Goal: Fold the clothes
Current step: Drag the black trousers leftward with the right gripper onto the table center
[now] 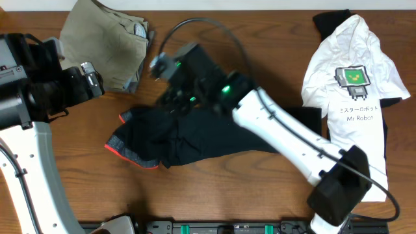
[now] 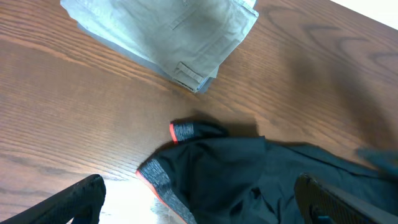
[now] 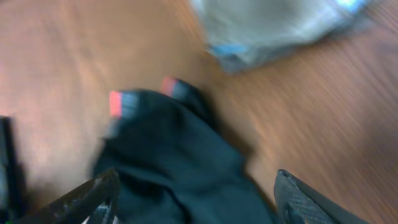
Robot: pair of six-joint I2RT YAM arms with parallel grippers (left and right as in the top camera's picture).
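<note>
The black trousers point(image 1: 188, 140) lie crumpled at the middle of the table, their grey waistband edged in red-orange point(image 1: 133, 154) at the left end. My right gripper point(image 1: 174, 97) is open and hovers over the trousers' upper left part; in the right wrist view point(image 3: 199, 199) the black cloth point(image 3: 168, 162) lies between and below its fingers, blurred. My left gripper point(image 1: 94, 78) is open and empty, up at the left, apart from the trousers. The left wrist view shows its fingers point(image 2: 205, 205) wide apart above the waistband point(image 2: 163, 177).
Folded khaki-beige trousers point(image 1: 107, 39) lie at the back left; they also show in the left wrist view point(image 2: 168, 31) and the right wrist view point(image 3: 273, 25). A white T-shirt with a robot print point(image 1: 354, 71) lies at the right over a dark cloth point(image 1: 385, 133).
</note>
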